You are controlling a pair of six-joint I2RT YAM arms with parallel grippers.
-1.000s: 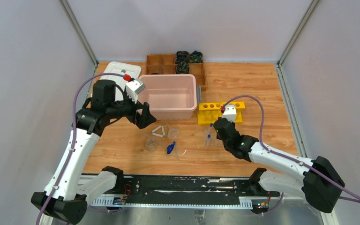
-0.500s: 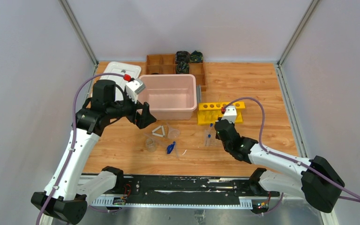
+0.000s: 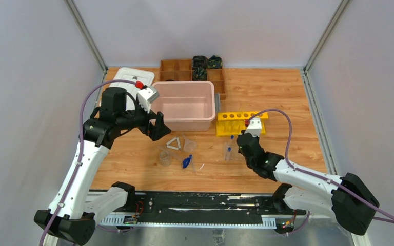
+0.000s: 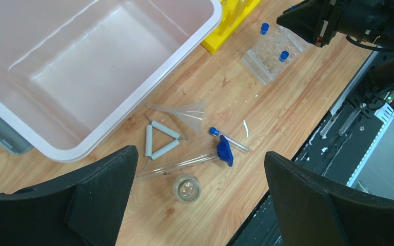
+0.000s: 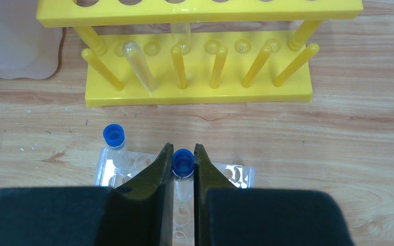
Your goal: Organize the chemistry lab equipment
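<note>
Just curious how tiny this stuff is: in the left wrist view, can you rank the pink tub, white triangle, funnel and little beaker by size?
Largest: pink tub, by far, though the frame cuts it off.
Next: funnel and white triangle, which look about alike, so I won't rank them.
Smallest: little beaker.

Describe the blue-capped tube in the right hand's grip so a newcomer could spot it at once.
Find the yellow test-tube rack; a small clear rack sits just in front of it, on the robot's side. Three blue-capped tubes stand upright there: the wanted tube is pinched between the right hand's black fingers, while its neighbours stand free.
</note>
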